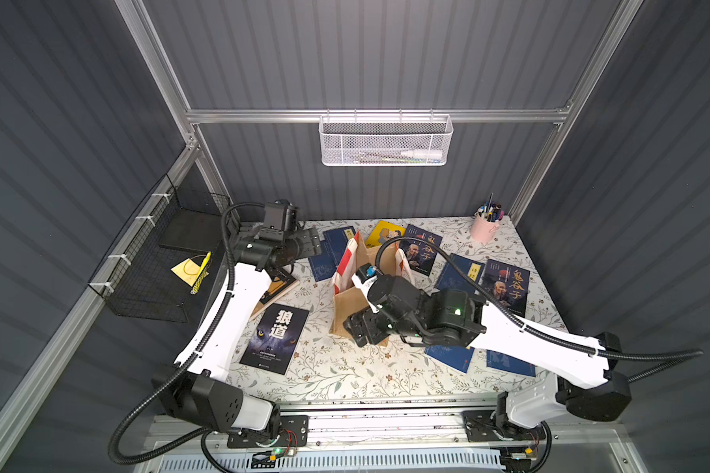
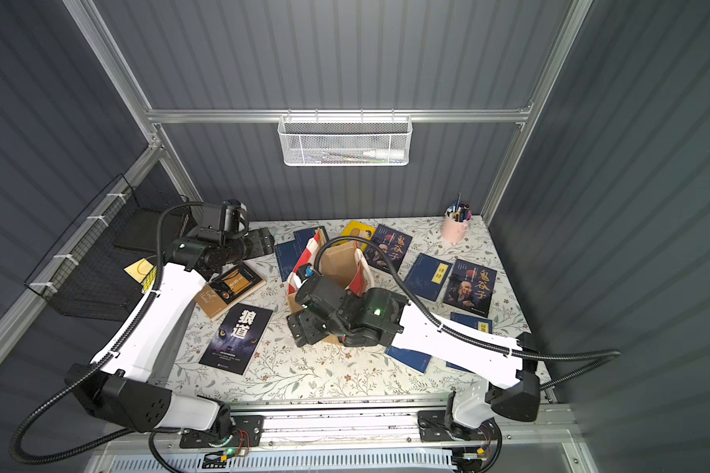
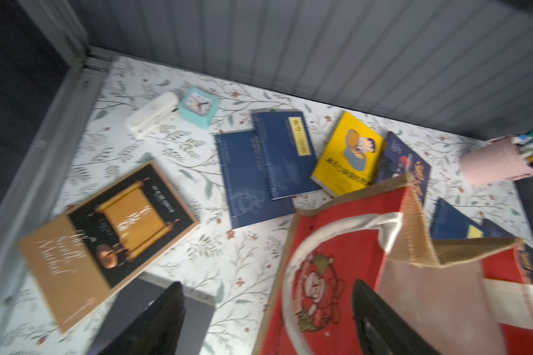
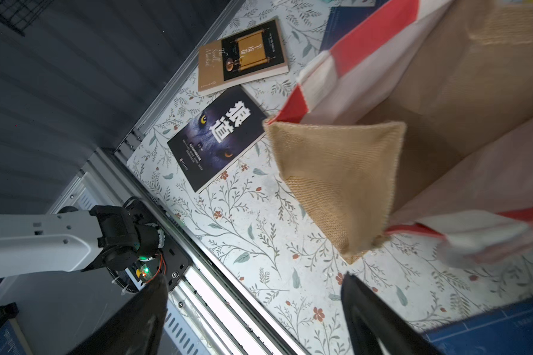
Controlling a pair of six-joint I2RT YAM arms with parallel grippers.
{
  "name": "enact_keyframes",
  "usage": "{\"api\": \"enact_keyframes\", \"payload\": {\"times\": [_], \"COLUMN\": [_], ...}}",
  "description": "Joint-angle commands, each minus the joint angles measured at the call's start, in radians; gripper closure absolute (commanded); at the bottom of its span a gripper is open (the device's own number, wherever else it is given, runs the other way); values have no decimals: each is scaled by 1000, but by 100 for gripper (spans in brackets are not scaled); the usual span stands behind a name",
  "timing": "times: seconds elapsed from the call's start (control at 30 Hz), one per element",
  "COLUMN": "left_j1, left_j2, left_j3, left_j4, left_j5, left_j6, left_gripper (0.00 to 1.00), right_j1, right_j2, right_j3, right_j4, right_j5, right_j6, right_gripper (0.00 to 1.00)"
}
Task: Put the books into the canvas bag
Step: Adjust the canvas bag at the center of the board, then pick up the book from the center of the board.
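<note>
The canvas bag [image 1: 347, 309] stands open mid-table, its tan mouth [image 2: 339, 262] facing up and its red side panel [image 3: 345, 246] turned to the left arm. Books lie flat around it: a wolf-cover one [image 1: 275, 338], a brown and black one [image 2: 230, 288], two navy ones [image 3: 259, 172], a yellow one [image 3: 348, 153], two dark ones with orange characters [image 1: 421, 250] [image 1: 505, 286], and further navy ones [image 1: 460, 274] [image 1: 447, 356]. My left gripper [image 1: 309, 241] [image 3: 268, 307] hangs open and empty left of the bag. My right gripper [image 1: 361, 329] [image 4: 253, 307] is open and empty at the bag's near corner.
A pink pen cup [image 1: 484, 227] stands at the back right. A teal clock [image 3: 199, 106] and a white stapler-like thing [image 3: 153, 113] sit at the back left. A white mesh basket [image 1: 384, 141] hangs on the rear wall, and a black wire basket [image 1: 156, 266] on the left wall.
</note>
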Motion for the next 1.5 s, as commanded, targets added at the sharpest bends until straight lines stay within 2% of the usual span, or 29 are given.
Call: {"api": "enact_keyframes", "payload": {"times": [0.0, 0.1, 0.37, 0.53, 0.6, 0.83, 1.0, 1.23, 1.47], "left_j1": [50, 115, 162, 213, 230, 338, 426, 480, 489], "left_j2": [17, 35, 116, 119, 118, 117, 152, 202, 202], "left_j3": [-53, -96, -263, -363, -389, -460, -509, -581, -630], "left_j4": [-159, -171, -108, -36, -22, 50, 119, 177, 214], "left_j5": [-9, 69, 99, 93, 84, 94, 160, 202, 261], "left_j6": [69, 88, 124, 92, 92, 82, 75, 94, 99], "left_gripper": [10, 9, 8, 1, 0, 1, 1, 1, 1], "right_j1": [31, 61, 107, 101, 92, 39, 0, -44, -64], "right_j2": [72, 136, 331, 508, 574, 688, 775, 864, 926], "right_j3": [23, 43, 94, 261, 320, 356, 421, 459, 485], "right_j4": [37, 63, 196, 102, 73, 98, 96, 127, 149], "right_j5": [-10, -8, -134, -129, -126, -174, -186, -213, -265], "right_j6": [16, 30, 87, 119, 151, 253, 287, 321, 307], "right_gripper": [12, 14, 25, 34, 34, 29, 27, 26, 24]}}
